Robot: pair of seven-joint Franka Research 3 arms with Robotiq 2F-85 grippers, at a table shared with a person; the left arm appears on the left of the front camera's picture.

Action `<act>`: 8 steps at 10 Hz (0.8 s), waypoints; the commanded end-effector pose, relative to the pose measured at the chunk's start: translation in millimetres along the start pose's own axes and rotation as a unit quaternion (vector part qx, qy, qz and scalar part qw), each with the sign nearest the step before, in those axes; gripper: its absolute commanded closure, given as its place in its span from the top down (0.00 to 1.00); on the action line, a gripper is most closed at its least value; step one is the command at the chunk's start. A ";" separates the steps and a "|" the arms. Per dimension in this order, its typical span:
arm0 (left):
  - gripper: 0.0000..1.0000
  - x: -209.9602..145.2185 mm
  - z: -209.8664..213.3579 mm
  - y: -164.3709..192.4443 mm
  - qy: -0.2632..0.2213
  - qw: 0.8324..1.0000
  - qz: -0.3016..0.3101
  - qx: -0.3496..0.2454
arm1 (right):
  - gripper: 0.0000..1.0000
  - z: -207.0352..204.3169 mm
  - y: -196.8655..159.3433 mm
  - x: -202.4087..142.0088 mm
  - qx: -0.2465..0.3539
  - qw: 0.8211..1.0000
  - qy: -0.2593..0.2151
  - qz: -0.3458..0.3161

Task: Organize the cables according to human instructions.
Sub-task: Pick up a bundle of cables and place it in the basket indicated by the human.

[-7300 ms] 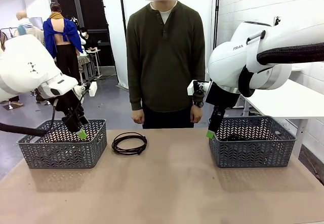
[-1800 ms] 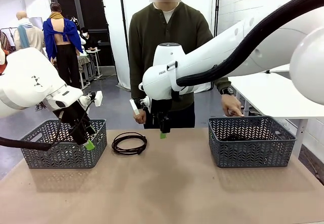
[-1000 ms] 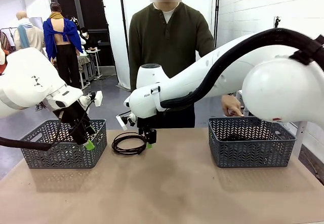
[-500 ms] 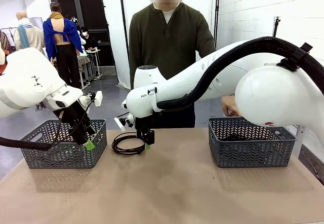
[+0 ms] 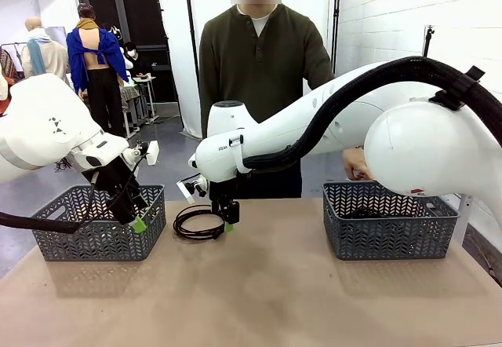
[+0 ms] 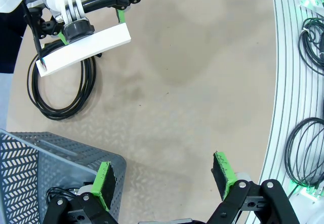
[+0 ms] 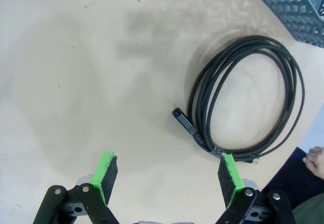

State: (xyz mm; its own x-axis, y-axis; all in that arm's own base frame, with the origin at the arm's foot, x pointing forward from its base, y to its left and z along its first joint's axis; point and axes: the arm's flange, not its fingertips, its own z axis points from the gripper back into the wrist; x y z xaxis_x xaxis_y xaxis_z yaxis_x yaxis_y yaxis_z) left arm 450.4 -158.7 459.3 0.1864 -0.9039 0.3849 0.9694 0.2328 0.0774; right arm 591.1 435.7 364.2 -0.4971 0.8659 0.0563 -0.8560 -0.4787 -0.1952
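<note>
Black coiled cable point(image 5: 199, 223) lies flat on the tabletop point(image 5: 259, 292) near its far edge, left of centre, between the left basket point(image 5: 98, 225) and the right basket point(image 5: 390, 220). The right gripper point(image 5: 227, 220) hangs just above the coil's right rim, jaws spread wide and holding nothing. In the right wrist view the coil point(image 7: 248, 100) sits ahead of the green pads point(image 7: 108, 169), offset toward one finger, its plug end point(image 7: 185, 121) pointing inward. The left gripper point(image 5: 133, 215) hovers at the left basket's near right corner, also open and empty. The person's hand point(image 5: 357, 162) rests at the right basket's far rim.
</note>
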 end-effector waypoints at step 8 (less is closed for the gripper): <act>1.00 0.4 0.3 0.0 0.000 1.000 0.001 0.001 | 1.00 -41.2 -11.2 -15.3 -0.010 1.000 -0.006 -0.015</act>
State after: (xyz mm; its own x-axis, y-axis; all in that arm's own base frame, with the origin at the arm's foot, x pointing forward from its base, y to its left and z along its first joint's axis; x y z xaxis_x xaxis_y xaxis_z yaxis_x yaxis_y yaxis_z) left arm 450.4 -158.7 459.3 0.1863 -0.9039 0.3850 0.9694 0.2328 0.0775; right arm 605.8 430.5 326.3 -0.4760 0.8761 0.0770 -0.8699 -0.4561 -0.1880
